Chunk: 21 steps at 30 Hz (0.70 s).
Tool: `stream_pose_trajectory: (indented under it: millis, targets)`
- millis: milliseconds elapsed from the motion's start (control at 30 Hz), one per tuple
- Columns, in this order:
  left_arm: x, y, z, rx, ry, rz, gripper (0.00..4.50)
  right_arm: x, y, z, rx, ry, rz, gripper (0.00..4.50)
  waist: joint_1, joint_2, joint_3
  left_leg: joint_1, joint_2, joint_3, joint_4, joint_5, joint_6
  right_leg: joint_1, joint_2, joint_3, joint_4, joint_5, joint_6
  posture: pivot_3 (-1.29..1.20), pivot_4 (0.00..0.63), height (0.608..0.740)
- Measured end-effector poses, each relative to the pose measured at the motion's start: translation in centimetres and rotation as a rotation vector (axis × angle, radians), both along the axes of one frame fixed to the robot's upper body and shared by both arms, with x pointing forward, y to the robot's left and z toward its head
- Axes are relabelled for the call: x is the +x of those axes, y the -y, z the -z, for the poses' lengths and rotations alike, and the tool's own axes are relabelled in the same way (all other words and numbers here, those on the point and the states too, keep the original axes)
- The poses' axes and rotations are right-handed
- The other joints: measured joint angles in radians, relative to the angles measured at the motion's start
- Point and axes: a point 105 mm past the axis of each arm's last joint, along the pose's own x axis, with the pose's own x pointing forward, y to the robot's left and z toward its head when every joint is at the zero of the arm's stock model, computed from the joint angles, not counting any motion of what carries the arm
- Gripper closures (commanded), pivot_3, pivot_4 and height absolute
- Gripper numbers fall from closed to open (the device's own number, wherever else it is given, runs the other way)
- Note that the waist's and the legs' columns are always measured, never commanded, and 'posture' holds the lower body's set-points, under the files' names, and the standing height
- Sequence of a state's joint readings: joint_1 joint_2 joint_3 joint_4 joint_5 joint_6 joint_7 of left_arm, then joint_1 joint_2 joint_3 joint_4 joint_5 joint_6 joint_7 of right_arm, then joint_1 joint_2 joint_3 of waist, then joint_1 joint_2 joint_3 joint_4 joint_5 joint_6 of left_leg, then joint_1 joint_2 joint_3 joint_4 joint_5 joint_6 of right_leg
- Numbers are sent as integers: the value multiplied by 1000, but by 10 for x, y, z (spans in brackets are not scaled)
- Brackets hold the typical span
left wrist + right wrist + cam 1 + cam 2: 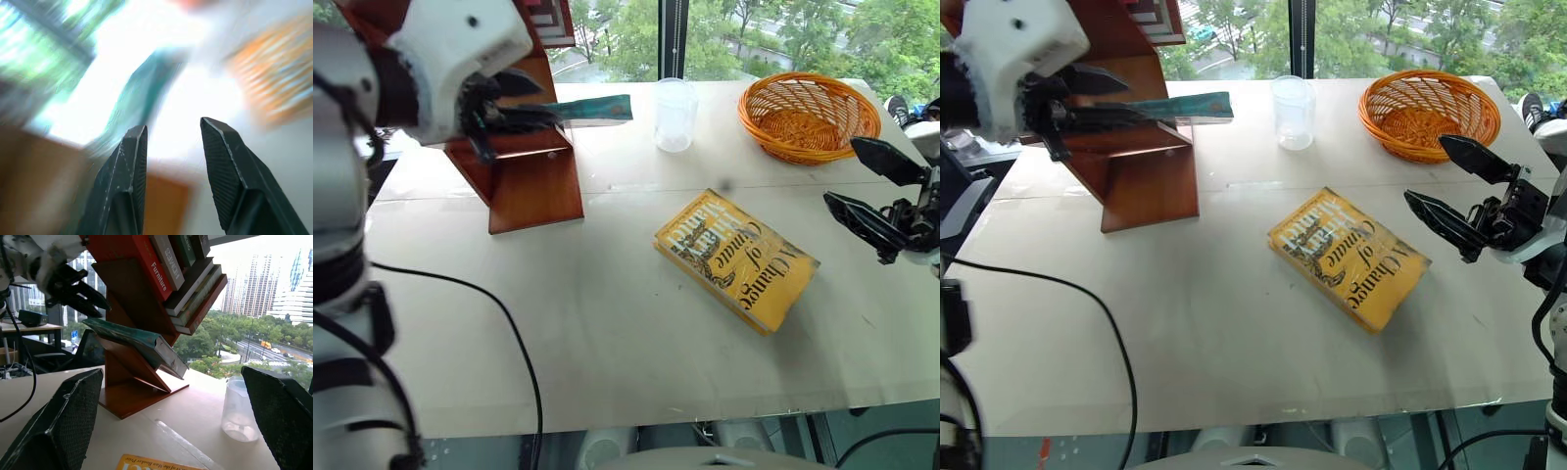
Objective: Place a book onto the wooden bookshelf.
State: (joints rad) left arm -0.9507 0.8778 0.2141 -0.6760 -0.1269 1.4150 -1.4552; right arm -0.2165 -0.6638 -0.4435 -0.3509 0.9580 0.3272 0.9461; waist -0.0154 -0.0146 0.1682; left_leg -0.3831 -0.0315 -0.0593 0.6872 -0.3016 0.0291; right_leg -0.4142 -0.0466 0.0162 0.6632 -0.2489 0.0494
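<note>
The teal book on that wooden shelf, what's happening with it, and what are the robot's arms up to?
The teal book lies on a slanted board of the wooden bookshelf, one end sticking out past it. The left gripper is right at the book's other end, jaws parted in the left wrist view; whether it touches the book is unclear. The right gripper hangs open over the table, holding nothing, near the yellow book, the wicker basket and a clear cup.

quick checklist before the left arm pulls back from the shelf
1. Teal book resting on the wooden bookshelf: ok, lying on the slanted board.
2. Left gripper let go: ok, fingers apart, nothing between them.
3. Book settled: cannot tell; one end overhangs the board.
4. Path back past the clear cup: ok.
5. Right gripper out of the way: ok, open, near the basket.
6. Yellow book untouched on table: ok.
</note>
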Motion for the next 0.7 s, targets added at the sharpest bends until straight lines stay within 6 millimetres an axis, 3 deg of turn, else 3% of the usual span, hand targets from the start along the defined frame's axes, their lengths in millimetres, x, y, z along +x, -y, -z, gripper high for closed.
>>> stream_pose_trajectory:
  millis: [133,200,333,500,700]
  targets:
    - [-19,6,68,-115,-246,98,2770,1,0,-1,9,2,12,0,-2,0,0,1,1,-2,0,0,0,1,-2,3,1,0,-1,0,150,740]
    - [-19,11,89,-208,-314,90,2770,0,-2,-3,8,7,11,0,6,0,0,1,1,-3,1,0,-1,2,-2,2,1,1,-1,0,150,740]
    - [-3,22,111,-342,-279,21,2770,-5,-9,-6,5,20,-13,0,24,-1,-1,3,0,-4,1,0,-1,5,-4,1,0,1,-2,0,150,740]
    - [26,33,115,-525,-176,-60,2770,-10,-17,-7,-3,16,-51,0,32,1,-3,3,-1,-4,1,0,-1,5,-6,1,-1,2,-2,0,150,740]
    - [44,23,133,-490,-60,-110,2770,-18,-23,-9,-28,8,-66,0,28,3,-4,3,-1,-3,-2,0,-1,3,-5,2,-1,2,-2,0,150,740]
